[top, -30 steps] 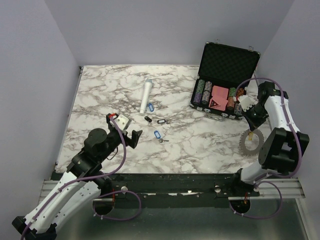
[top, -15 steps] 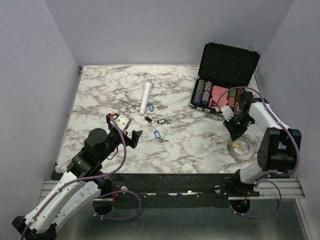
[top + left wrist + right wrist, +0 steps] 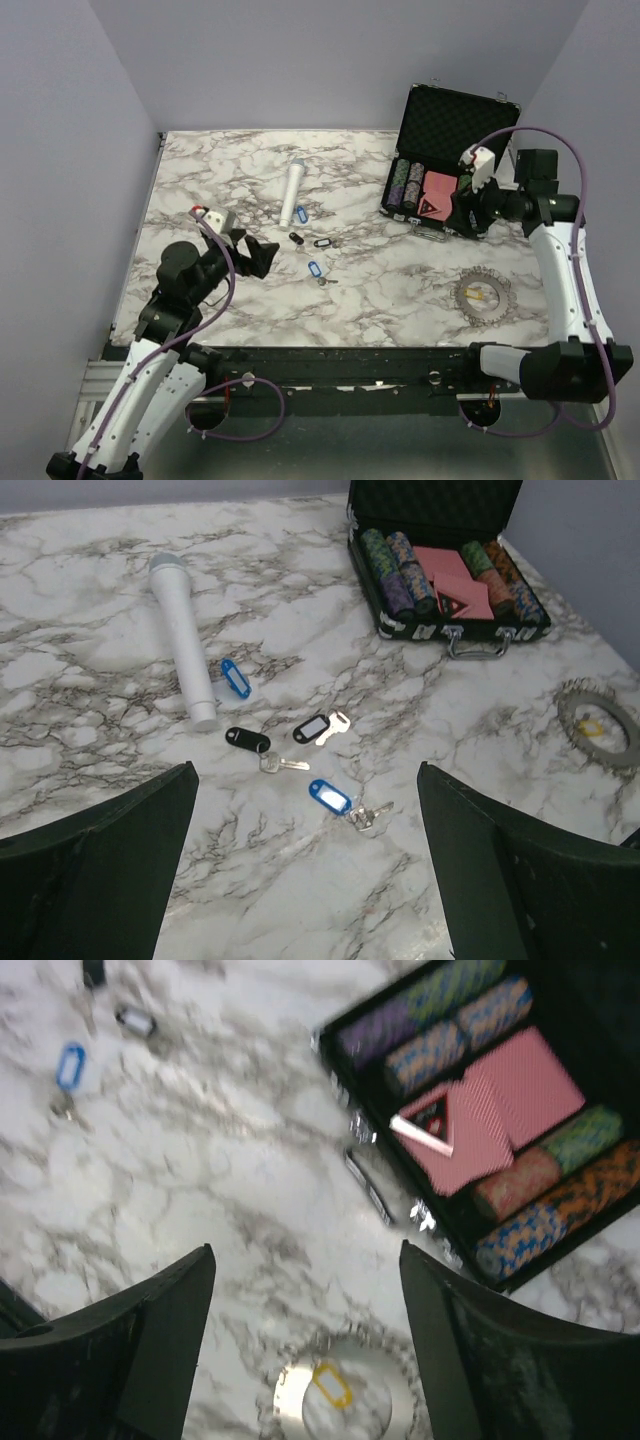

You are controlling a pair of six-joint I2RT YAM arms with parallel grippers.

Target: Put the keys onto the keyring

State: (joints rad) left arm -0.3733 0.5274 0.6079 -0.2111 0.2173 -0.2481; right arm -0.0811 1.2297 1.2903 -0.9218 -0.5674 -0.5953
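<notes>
Keyring [image 3: 464, 297], a large toothed grey metal ring, lay flat on the marble table [image 3: 200, 180] close to its near edge, toward the right near corner. A yellow tag [image 3: 481, 294] sat inside the hollow centre; whether it was hooked onto the ring could not be told. No gripper touched the ring.

Left gripper [image 3: 262, 256] hovered toward the left side of the table, its fingers spread fully apart, holding nothing and touching nothing.

Four keys [image 3: 329, 796] lay loose near the middle of the table, well apart from the keyring. Nearest was a blue-tagged key [image 3: 316, 271]. Beyond it lay a black-tagged key [image 3: 296, 238] and a key with a black-rimmed white tag [image 3: 322, 242], near each other. Farther still, a second blue tag [image 3: 300, 213] rested just beside the near end of a white cylinder [image 3: 292, 193].

Right gripper [image 3: 463, 215] hung in the air beyond the keyring, by the front edge of an open black case [image 3: 460, 120] at the right far corner of the table. Its fingers stood wide apart, released, with nothing between them. The case held rows of striped poker chips [image 3: 405, 185] and red cards [image 3: 438, 190].
</notes>
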